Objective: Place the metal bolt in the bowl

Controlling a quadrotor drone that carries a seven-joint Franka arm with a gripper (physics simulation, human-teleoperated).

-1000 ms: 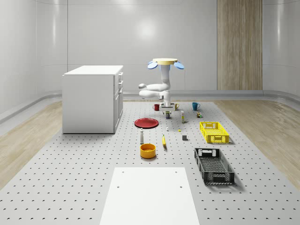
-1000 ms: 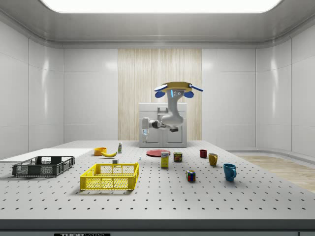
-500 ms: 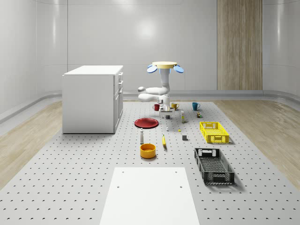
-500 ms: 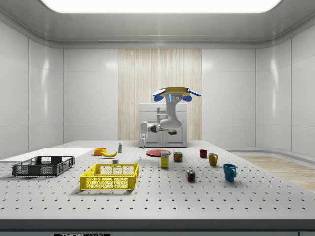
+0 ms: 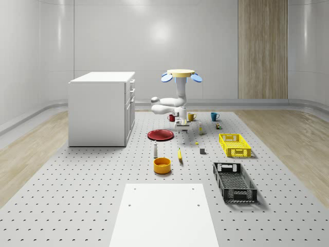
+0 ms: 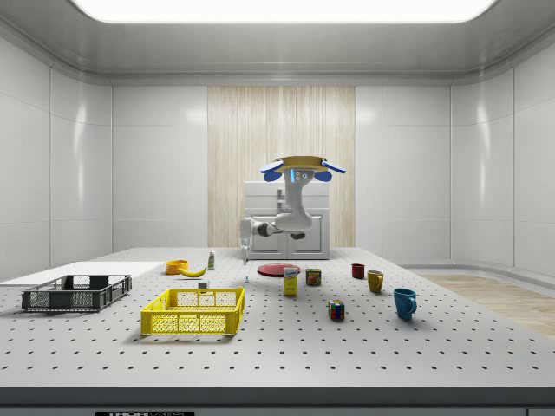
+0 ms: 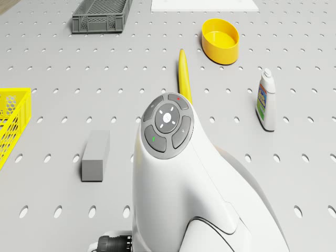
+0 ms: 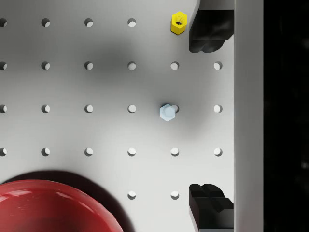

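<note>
The metal bolt (image 8: 167, 112) is a pale hex-headed piece standing on the perforated table, also seen as a small upright bolt (image 6: 246, 279) in the side view. My gripper (image 8: 210, 116) hangs open above it, its black fingertips (image 8: 210, 31) spread wide, with the bolt off to one side of the line between them. In the side view the gripper (image 6: 244, 251) hovers a short way above the table. The drone (image 5: 180, 75) hovers over the table's far middle. The orange-yellow bowl (image 5: 162, 164) sits nearer the front, and the bowl (image 7: 220, 40) is empty.
A red plate (image 8: 53, 205) and a yellow nut (image 8: 179, 22) lie close to the bolt. A banana (image 7: 184, 73), bottle (image 7: 265, 101) and grey block (image 7: 95, 155) stand between bolt and bowl. A white cabinet (image 5: 102, 108), yellow crate (image 5: 234, 144) and black crate (image 5: 234, 181) flank the area.
The drone and arm have shifted toward the side view's left and sunk a little. The gripper has come down closer to the table over the bolt.
</note>
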